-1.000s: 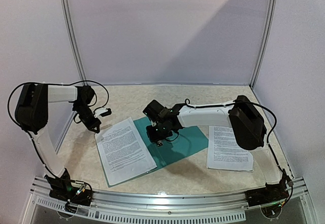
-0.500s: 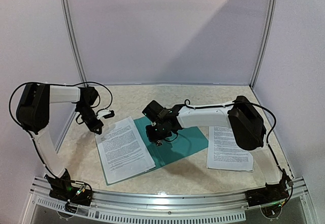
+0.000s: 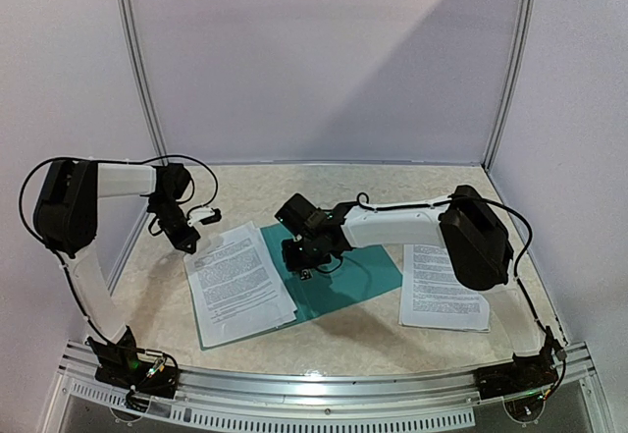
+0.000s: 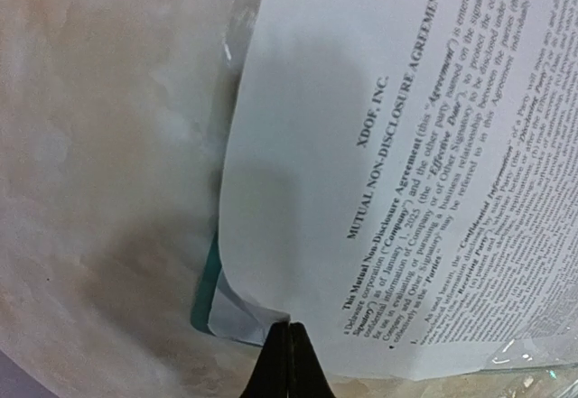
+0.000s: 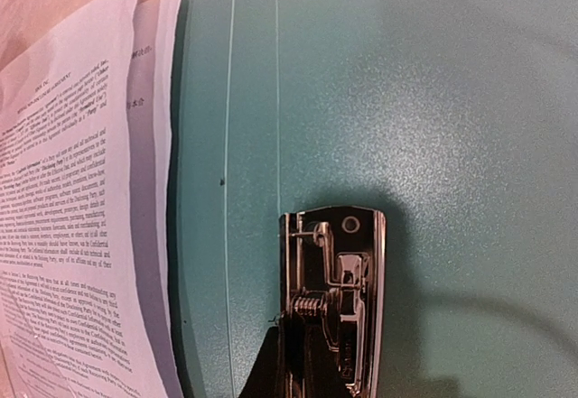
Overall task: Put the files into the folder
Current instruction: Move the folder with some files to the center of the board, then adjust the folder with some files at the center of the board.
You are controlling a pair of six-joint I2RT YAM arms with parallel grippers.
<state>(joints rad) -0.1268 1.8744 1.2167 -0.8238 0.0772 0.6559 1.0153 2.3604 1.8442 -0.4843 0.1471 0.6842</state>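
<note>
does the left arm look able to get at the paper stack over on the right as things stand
Probably not. That paper stack lies beyond the folder, and the right arm stretches low across the folder in between.

The beige marbled table (image 3: 392, 183) carries 3 things flat on it: the open teal folder (image 3: 358, 278) near the middle, a paper stack on its left side, and a pile of printed files (image 3: 442, 291) just beside its right edge.

Robot test booth: white panel walls (image 3: 314, 60), aluminium posts (image 3: 139, 60), marbled table (image 3: 363, 340).
</note>
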